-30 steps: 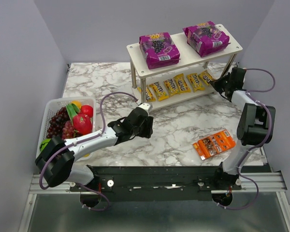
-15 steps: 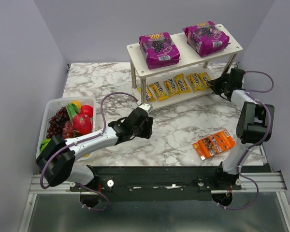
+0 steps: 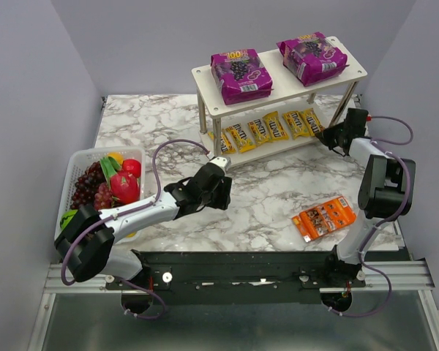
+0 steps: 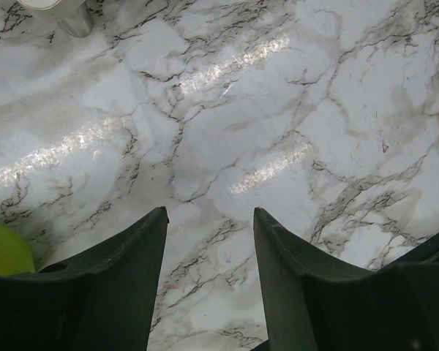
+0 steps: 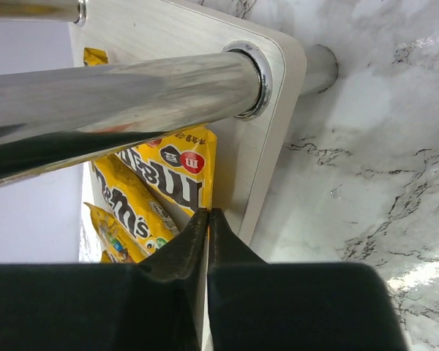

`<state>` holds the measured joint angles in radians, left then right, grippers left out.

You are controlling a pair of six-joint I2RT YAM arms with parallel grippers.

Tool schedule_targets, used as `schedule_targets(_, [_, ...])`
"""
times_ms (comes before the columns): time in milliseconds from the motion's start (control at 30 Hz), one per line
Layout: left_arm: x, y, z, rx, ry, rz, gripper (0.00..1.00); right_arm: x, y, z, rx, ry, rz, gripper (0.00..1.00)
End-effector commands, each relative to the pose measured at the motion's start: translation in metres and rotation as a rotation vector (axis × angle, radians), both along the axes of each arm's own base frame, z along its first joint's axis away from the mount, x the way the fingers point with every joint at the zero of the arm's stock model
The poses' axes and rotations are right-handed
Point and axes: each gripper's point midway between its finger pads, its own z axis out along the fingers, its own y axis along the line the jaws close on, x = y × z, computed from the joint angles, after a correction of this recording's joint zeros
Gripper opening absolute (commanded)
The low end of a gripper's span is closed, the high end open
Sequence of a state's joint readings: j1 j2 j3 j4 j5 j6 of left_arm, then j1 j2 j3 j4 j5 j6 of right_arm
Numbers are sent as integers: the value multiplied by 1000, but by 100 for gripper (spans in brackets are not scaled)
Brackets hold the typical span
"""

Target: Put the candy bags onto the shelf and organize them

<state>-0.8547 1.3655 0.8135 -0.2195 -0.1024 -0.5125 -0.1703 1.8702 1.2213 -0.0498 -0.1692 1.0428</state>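
The white two-tier shelf (image 3: 278, 89) stands at the back. Two purple pouches (image 3: 239, 74) (image 3: 312, 57) lie on its top tier. Several yellow packets (image 3: 269, 129) lie in a row on the lower tier. The flat orange pack (image 3: 323, 218) lies on the marble at the front right. My right gripper (image 3: 329, 136) is shut at the lower tier's right end; in the right wrist view its tips (image 5: 207, 213) touch the corner of the end yellow packet (image 5: 177, 172) on the board (image 5: 267, 146). My left gripper (image 3: 221, 193) is open and empty over bare marble (image 4: 210, 212).
A white fruit basket (image 3: 79, 156) with grapes and red fruit stands at the left edge. A metal shelf leg (image 5: 132, 84) crosses just above my right gripper. Grey walls stand close on both sides.
My right gripper has drawn back a little toward me from the shelf's end. The end yellow packet has turned a little. The left arm and the other packs have not moved.
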Motion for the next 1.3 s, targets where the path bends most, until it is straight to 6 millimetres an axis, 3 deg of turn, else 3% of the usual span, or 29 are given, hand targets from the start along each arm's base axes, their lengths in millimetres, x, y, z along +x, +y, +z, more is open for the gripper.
schedule_targets(0, [8,1,5,12,-28,19,60,5,-10,-5,-19,26,-36,7])
schedule_targets(267, [9,2,6,16,-31,25,60,19,-13,2,-43,5,-8,9])
schedule_targets(433, [10,2,9,11,-39,26,61,15,-8,4,-36,2,12,29])
schedule_targets(467, [11,3,9,15,-41,28,62,11,-7,6,-38,1,13,37])
schedule_targets(567, [13,5,15,10,-60,39,64,1,-6,14,-46,-17,14,49])
schedule_targets(667, [14,7,24,-2,-89,46,70,-9,-5,26,-61,-40,22,55])
schedule_targets(800, [15,15,46,-24,-145,65,81,-38,3,47,-103,-79,77,68])
schedule_targets(900, [17,24,64,-35,-192,95,90,-78,15,58,-132,-42,158,77])
schedule_targets(933, [20,30,71,-32,-220,123,93,-102,20,63,-138,-32,179,79])
schedule_targets(1033, [27,48,95,-32,-295,205,96,-137,31,68,-182,-51,269,86])
schedule_targets(1067, [29,53,105,-25,-313,230,96,-152,35,79,-205,-88,288,95])
schedule_targets(1100, [31,59,114,-25,-336,255,99,-162,36,81,-240,-99,325,98])
schedule_targets(1267, [39,87,155,27,-436,363,99,-211,41,106,-345,-155,384,100])
